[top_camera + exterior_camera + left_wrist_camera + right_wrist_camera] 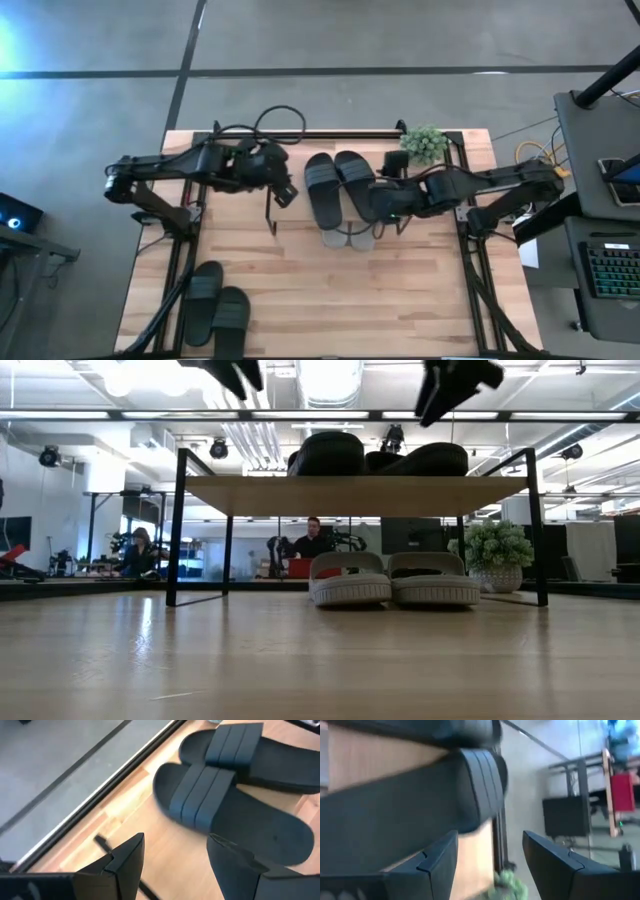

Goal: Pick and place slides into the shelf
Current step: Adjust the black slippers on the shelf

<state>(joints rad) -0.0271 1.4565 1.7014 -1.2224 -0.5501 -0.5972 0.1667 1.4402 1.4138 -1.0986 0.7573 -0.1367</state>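
With two black slides [338, 188] lying side by side on the shelf [355, 493], I am hovering my left gripper [284, 190] and right gripper [388, 205] beside them, both half open and holding nothing, clearing the pair.

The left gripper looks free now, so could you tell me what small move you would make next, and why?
Probably swing the left gripper, open and empty beside the two black slides on the shelf top, toward the black pair on the table. The grey pair already sits under the shelf, and the right gripper hangs open by the shelf's right side.
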